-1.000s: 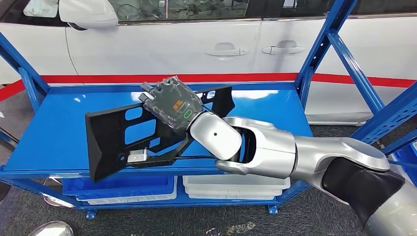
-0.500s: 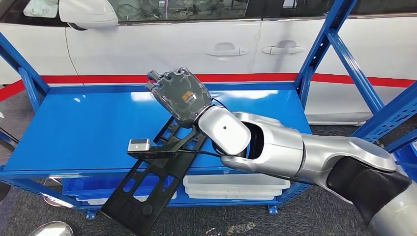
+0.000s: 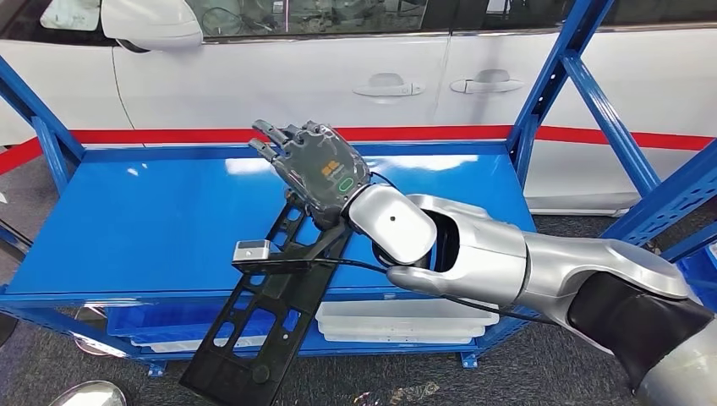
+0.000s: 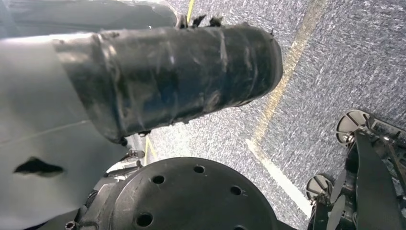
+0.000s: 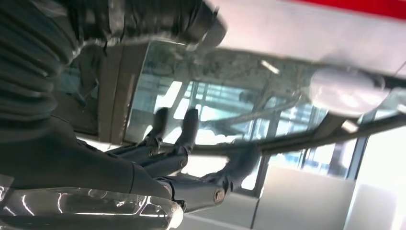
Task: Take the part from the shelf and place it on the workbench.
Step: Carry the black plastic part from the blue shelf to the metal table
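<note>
The part (image 3: pixel 269 320) is a long flat black panel with cut-outs. It lies tilted over the front edge of the blue shelf (image 3: pixel 144 220), its far end under my right wrist and its near end hanging down in front of the lower level. My right hand (image 3: pixel 314 167) hovers above the shelf's middle, just beyond the part's far end, fingers stretched out and apart. In the right wrist view the fingers (image 5: pixel 179 143) are spread with nothing between them.
Blue uprights (image 3: pixel 554 72) and a diagonal brace frame the shelf on the right, with another upright at the left (image 3: pixel 38 127). White and blue bins (image 3: pixel 397 321) sit on the lower level. A white car (image 3: pixel 338 68) stands close behind the shelf.
The part, held up against my right hand a second ago, has dropped and swung down over the shelf's front edge. My hand has opened and its fingers have straightened.
</note>
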You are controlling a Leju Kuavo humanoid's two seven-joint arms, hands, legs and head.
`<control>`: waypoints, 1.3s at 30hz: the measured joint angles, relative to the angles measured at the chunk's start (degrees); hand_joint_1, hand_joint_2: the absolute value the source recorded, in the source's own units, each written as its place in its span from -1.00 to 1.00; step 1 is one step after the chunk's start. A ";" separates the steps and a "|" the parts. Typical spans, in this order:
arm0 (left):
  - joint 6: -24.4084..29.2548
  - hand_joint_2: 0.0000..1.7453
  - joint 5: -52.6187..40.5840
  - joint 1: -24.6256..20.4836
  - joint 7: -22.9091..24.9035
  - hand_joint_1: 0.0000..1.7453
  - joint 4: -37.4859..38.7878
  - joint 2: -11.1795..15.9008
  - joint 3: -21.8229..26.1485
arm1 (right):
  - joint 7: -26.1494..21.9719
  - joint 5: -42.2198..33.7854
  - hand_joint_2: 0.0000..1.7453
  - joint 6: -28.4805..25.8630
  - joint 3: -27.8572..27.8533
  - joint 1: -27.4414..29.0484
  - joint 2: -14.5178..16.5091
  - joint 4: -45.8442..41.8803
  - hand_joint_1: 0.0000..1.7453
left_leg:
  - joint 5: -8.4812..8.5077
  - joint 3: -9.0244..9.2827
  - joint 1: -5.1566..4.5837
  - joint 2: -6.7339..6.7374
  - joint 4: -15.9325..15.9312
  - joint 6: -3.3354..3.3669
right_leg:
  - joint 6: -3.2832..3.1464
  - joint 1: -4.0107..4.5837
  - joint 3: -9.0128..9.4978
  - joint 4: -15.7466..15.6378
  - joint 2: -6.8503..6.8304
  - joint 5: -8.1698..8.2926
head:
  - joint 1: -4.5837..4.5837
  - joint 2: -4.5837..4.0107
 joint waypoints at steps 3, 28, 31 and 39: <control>0.01 -1.00 0.03 0.00 0.08 -1.00 0.00 -0.09 0.00 | -0.80 -1.29 -1.00 1.32 0.00 0.00 -0.02 0.44 -1.00 | 0.00 0.00 0.00 0.00 0.00 0.00 | 0.00 0.00 0.00 0.00 0.00 0.00 | 0.01 0.00; -3.86 -1.00 0.69 0.01 -3.47 -1.00 0.01 -0.29 0.00 | -3.30 -2.37 -1.00 2.46 1.92 1.66 -0.28 4.57 -1.00 | 0.00 0.00 0.00 0.00 0.00 0.00 | 0.00 0.00 0.00 0.00 0.00 0.00 | 0.01 0.00; -3.98 -1.00 0.67 0.01 -3.30 -1.00 0.00 -0.29 0.00 | -3.60 -2.38 -1.00 2.49 2.14 1.77 -0.30 4.93 -1.00 | 0.00 0.00 0.00 0.00 0.00 0.00 | 0.00 0.00 0.00 0.00 0.00 0.00 | 0.01 0.00; -4.00 -1.00 0.57 0.00 -2.97 -1.00 0.02 -0.25 0.00 | -4.10 -2.65 -1.00 2.46 2.54 2.10 -0.34 5.79 -1.00 | 0.89 1.02 0.29 0.11 -1.72 1.09 | 0.43 -0.17 0.59 -1.06 -0.08 0.32 | 0.04 0.00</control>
